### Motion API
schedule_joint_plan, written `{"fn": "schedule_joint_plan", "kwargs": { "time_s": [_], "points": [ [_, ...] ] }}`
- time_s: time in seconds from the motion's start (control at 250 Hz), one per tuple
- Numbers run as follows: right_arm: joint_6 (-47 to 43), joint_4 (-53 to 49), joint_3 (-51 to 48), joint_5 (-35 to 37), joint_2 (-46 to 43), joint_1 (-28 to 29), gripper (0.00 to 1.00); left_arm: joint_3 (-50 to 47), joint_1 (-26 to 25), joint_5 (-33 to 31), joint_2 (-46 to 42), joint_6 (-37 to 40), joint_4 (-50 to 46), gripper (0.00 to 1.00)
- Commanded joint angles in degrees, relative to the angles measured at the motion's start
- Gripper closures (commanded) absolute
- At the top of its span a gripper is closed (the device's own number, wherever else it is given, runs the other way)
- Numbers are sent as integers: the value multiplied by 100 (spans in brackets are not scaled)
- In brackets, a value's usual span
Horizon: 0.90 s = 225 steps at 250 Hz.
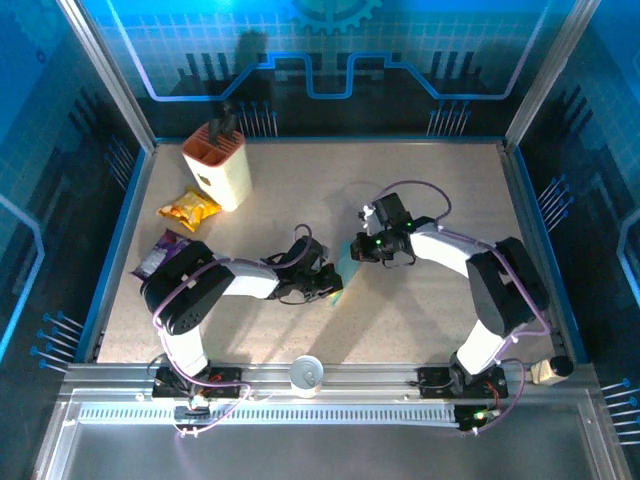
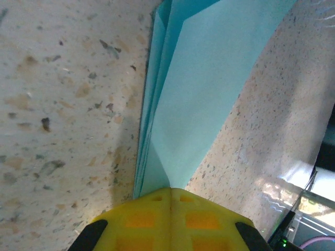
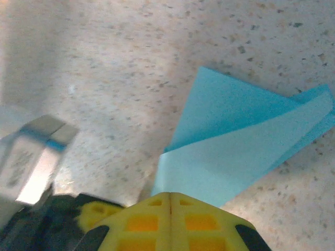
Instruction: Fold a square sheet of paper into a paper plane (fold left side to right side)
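The light-blue paper [image 1: 340,271] lies on the speckled table between my two grippers, folded into a narrow layered shape. In the left wrist view the paper plane [image 2: 199,94] tapers down to my left gripper [image 2: 170,189], whose yellow fingers are shut, tips meeting at its narrow end. The right wrist view has a lighter flap of the paper [image 3: 246,136] running under my right gripper [image 3: 170,194], which is also shut. I cannot tell whether either pinches a layer or just presses on it. From above, the left gripper [image 1: 327,289] and right gripper [image 1: 359,250] face each other across the paper.
A cream knife block [image 1: 216,165] stands at the back left, with a yellow snack packet [image 1: 188,208] and a purple snack packet [image 1: 160,252] in front of it. A white cup [image 1: 307,374] sits on the front rail. Blue walls ring the table.
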Motion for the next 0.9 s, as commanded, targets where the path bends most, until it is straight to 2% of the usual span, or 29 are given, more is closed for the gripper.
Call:
{"fn": "schedule_joint_plan", "kwargs": {
  "time_s": [0.0,0.164,0.424,0.895],
  "points": [
    [183,503,-547,-395,-282,24,100,-451,-13,-362,259,-249,-572,100],
    [455,1115,-1018,-544,-289,172,100,-612,-32,-614,120,-416,-628,100],
    [671,1665,-1060,-630,97,437,100,-804,-133,-899,-8,-780,-671,100],
    [557,1821,-704,-558,758,527,100,-835,-154,-1009,-19,-917,-730,100]
  ]
}}
